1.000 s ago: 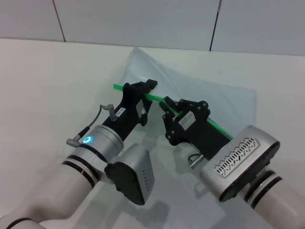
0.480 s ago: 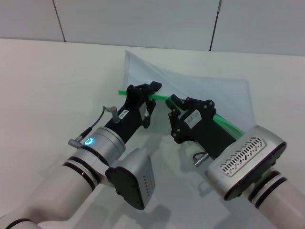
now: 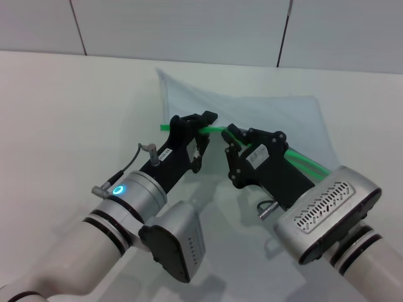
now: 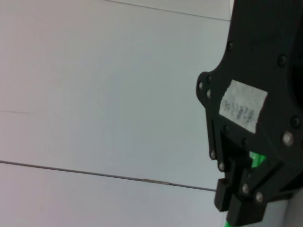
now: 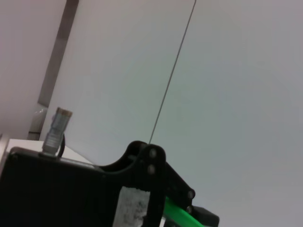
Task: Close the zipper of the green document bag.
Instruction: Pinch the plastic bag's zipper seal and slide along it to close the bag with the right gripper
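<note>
- Two grippers hold the zipper (image 3: 217, 129), the bright green strip along the near long edge of the green document bag (image 3: 264, 119).
- The bag is a translucent pale pouch. Its near edge is lifted off the desk (image 3: 63, 113). Its far corner points toward the desk's back edge, and the rest drapes down toward the right side.
- The left gripper (image 3: 200, 126) has its jaws closed on the strip near the strip's left end; a short green stub sticks out past them. The left wrist view shows green pinched between the black fingers (image 4: 246, 189).
- The right gripper (image 3: 233, 139) sits just beside the left one, on the right. Its jaws appear closed around the strip, which runs on behind it toward the desk's right edge. The slider itself cannot be made out; it is probably inside this grip.
- To the right of the right gripper the strip shows as two separate green lines, which suggests that this stretch is unfastened.
- Step in hand, as a judgement: one end is anchored and the slider is about to be drawn. Closure seems barely begun.
- The next move calls for the left gripper to keep the end fixed and the strip taut while the right gripper travels straight along the green edge toward the right. Any sideways pull could buckle the soft pouch or jam the slider.
</note>
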Motion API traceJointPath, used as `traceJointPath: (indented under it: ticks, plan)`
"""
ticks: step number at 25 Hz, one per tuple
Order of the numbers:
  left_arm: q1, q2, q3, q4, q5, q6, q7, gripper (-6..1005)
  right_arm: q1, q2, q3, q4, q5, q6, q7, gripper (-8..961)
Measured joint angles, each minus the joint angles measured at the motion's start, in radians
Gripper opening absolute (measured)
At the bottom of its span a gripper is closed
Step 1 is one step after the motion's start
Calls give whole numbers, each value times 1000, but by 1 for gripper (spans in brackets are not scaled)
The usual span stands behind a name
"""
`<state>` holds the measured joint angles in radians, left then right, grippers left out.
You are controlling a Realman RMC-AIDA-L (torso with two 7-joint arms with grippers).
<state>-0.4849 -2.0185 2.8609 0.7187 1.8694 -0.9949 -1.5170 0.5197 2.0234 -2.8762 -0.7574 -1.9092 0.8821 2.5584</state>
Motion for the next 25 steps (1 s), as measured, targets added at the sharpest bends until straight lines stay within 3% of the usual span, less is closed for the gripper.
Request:
traceJointPath:
  ticks: [25]
  plan:
    - [0,0,0,1,8,10,-15,55,-12,1,4,13,-2,5,1,77]
